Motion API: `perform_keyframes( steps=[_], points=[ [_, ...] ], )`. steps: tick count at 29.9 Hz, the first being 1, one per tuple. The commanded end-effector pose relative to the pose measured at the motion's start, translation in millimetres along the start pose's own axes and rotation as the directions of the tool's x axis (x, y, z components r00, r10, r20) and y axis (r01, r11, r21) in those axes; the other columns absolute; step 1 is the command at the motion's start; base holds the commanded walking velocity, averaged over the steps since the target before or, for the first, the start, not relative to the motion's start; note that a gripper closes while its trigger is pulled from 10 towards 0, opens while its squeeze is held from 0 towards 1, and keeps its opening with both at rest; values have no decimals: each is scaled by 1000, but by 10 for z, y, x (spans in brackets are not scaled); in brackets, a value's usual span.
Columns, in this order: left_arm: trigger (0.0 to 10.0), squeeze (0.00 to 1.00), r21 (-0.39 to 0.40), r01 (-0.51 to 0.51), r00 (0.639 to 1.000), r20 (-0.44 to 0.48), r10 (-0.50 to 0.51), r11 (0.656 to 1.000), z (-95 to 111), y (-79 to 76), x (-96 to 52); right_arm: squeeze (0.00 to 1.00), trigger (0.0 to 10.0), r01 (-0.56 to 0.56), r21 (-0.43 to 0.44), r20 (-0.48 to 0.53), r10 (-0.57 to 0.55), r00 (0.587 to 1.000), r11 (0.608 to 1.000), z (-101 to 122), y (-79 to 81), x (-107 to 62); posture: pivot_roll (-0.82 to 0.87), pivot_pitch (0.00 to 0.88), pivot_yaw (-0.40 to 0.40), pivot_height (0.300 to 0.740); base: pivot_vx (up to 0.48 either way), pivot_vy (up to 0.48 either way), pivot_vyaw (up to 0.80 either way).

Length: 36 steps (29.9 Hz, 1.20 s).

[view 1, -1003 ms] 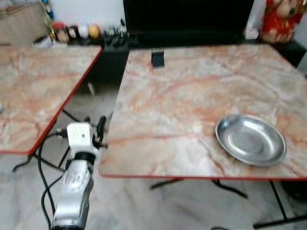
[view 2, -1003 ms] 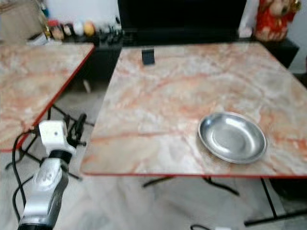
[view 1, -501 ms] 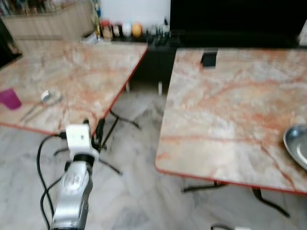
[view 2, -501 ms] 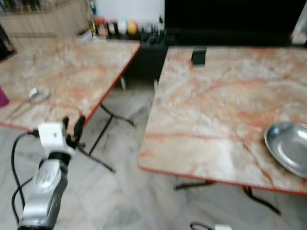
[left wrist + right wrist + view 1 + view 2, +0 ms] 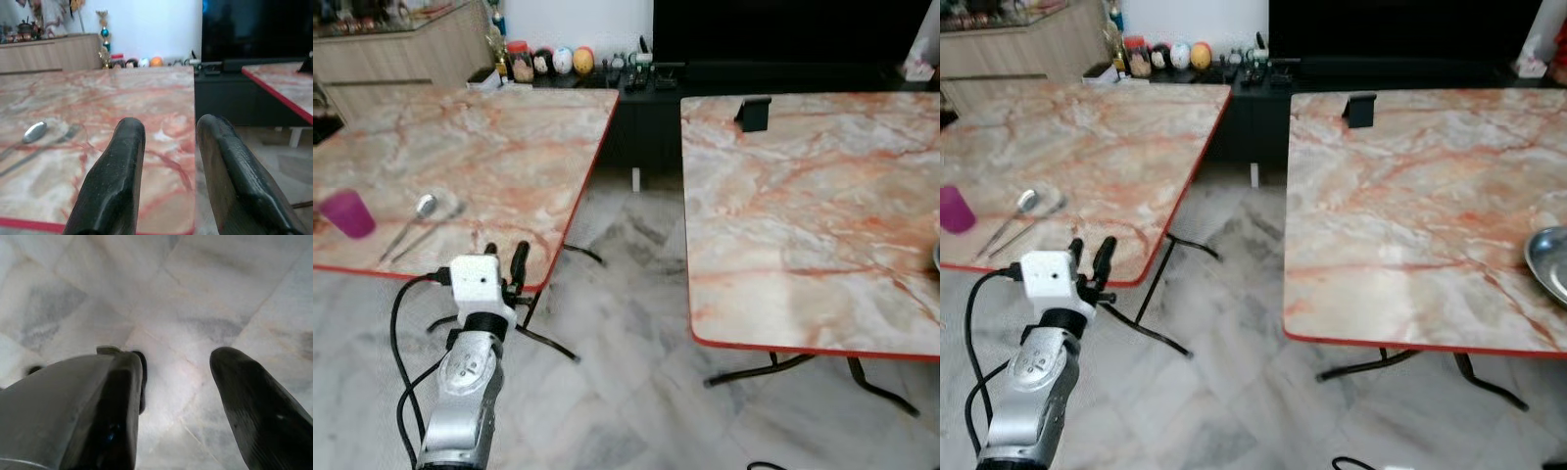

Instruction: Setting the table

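Left eye view puts your left gripper (image 5: 506, 262) at the near edge of the left table (image 5: 519, 137), fingers parted and empty, with the spoon (image 5: 414, 217), fork (image 5: 429, 231) and purple cup (image 5: 348, 212) beyond it. The steel plate (image 5: 1549, 262) sits on the right table (image 5: 1410, 196). Your right gripper (image 5: 178, 396) hangs over the floor (image 5: 195, 293), fingers apart.

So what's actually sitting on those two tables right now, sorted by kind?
Cups: 1, purple cup
Cutlery: 2, spoon and fork
Plates: 1, metal plate
Small black stands: 1, black stand
Total: 5
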<state>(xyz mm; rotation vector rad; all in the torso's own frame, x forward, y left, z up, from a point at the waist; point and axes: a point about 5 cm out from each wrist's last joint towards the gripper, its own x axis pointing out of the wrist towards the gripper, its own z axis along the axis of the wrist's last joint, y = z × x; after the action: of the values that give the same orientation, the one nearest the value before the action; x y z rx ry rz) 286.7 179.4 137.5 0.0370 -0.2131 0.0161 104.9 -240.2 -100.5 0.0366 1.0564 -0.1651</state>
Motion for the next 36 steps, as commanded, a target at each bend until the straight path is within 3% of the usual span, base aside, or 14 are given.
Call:
perform_keyframes(
  steps=[1,36],
  points=[
    [10000,0,29,-15,1000,-1,15,999,10,89,-15,0,10000,-15,17,11,15,1000,1000,21,65,13,-23,0,23,732,0,326,0],
    [10000,0,38,-5,1000,6,5,999,23,92,20,0,10000,-11,22,11,11,1000,1000,29,73,17,-27,0,27,732,0,326,0]
  ],
)
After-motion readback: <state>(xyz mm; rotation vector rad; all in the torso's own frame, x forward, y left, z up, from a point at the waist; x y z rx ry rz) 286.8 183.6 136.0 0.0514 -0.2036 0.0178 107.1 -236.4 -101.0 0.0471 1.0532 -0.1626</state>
